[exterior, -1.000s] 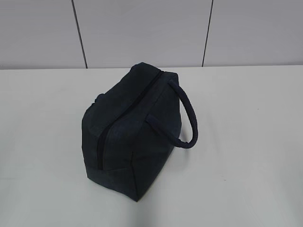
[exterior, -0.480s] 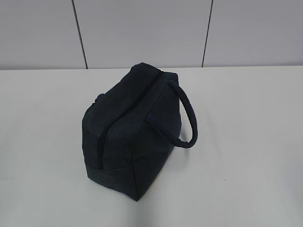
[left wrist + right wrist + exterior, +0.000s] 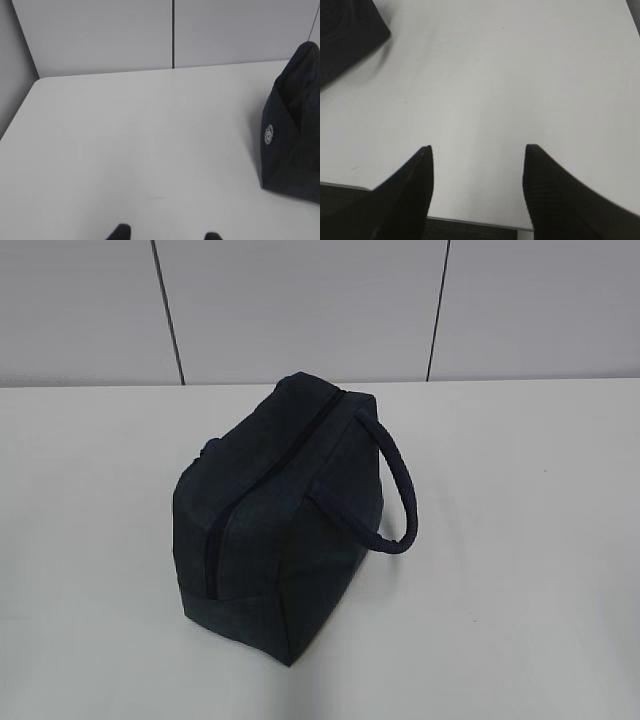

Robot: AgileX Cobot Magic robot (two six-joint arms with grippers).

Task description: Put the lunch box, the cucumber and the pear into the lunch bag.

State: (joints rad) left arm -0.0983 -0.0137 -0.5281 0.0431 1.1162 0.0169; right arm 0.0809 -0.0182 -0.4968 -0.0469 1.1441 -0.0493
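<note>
The right hand (image 3: 477,152) shows two broad, matte black fingers with a fine ribbed texture tapering to blunt points, while of the left hand (image 3: 167,234) only two small black tips appear.

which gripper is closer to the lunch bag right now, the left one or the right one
Cannot say for sure. The left gripper sees the lunch bag off to its right across bare table; the right gripper sees a bag corner at its upper left. Neither touches it.

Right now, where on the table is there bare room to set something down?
Bare tabletop lies on both sides of the lunch bag. Right of it, only the loop handle juts out. In front of each hand, left hand and right hand, nothing.
</note>
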